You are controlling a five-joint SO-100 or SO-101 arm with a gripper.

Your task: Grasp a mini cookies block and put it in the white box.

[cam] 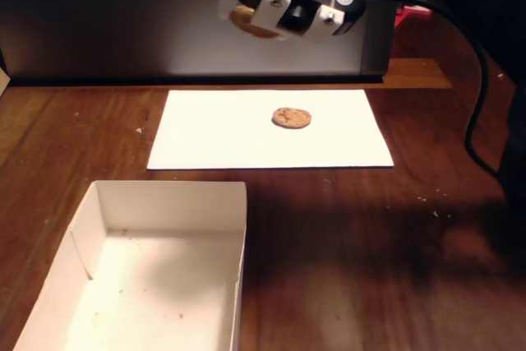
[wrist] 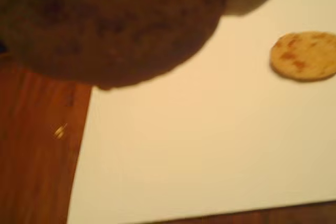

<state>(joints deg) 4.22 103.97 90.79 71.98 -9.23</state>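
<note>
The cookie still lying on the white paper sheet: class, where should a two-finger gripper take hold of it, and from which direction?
Grip the cookie across its round edge, at two opposite rim points, coming straight down from above. It lies flat on the paper sheet with nothing beside it, so only its thin rim gives the fingers purchase. The gripper already appears to hold another cookie.

Looks like a home desk or hobby corner, dimly lit. Dark wood table point(cam: 386, 244) scattered with crumbs, a plain paper sheet point(cam: 222, 141) laid flat on it, a large dark metallic appliance or case point(cam: 123, 22) at the back, a black cable point(cam: 477, 80) trailing down the right side in the fixed view.
</note>
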